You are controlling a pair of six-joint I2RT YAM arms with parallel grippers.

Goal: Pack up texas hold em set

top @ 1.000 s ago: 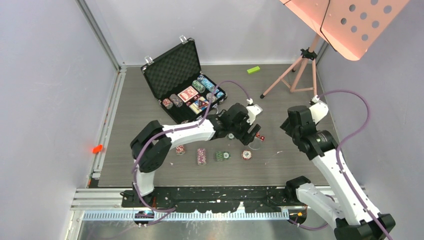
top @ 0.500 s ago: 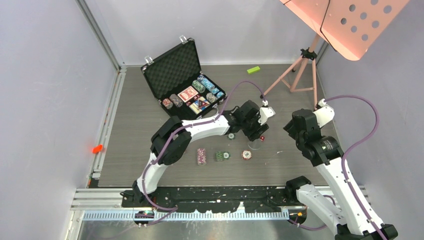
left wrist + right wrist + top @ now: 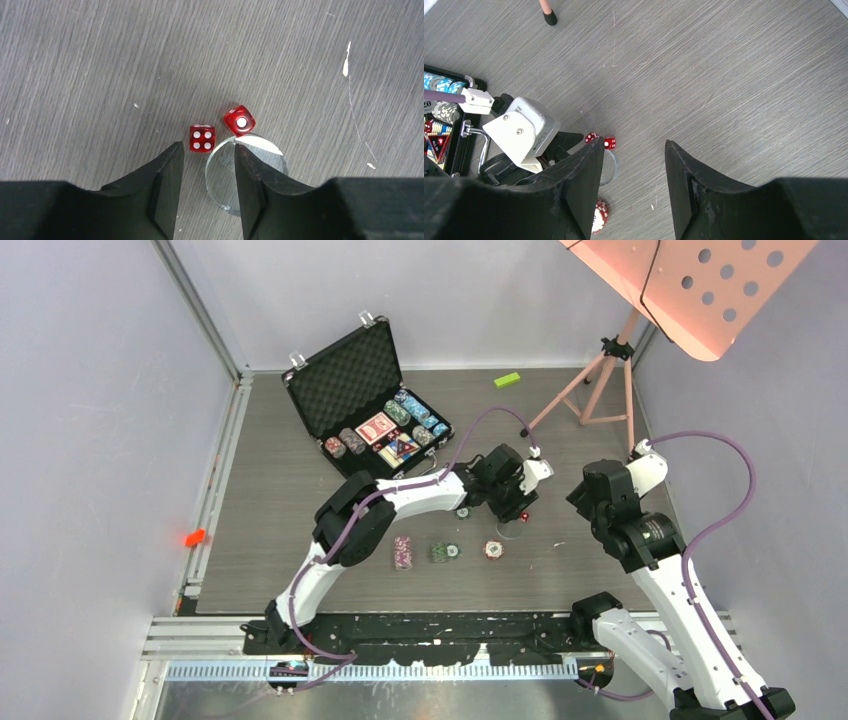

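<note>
The black briefcase (image 3: 345,380) lies open at the back left, with chip rows and the red-backed card deck (image 3: 377,427) in its tray. Several loose chip stacks (image 3: 403,552) sit on the table near the front. My left gripper (image 3: 208,150) is open and empty just above the table. Two red dice (image 3: 202,138) lie just beyond its fingertips. A clear round disc (image 3: 227,175) lies under its right finger. My right gripper (image 3: 634,145) is open and empty, held above the table to the right of the dice (image 3: 609,143) and a red chip stack (image 3: 599,215).
A pink tripod stand (image 3: 600,380) with a perforated pink panel (image 3: 700,285) stands at the back right. A small green block (image 3: 507,380) lies at the back. A small red object (image 3: 194,537) sits on the left rail.
My left arm has stretched out to the right and brought its gripper over the dice and clear disc. My right arm has barely moved.
</note>
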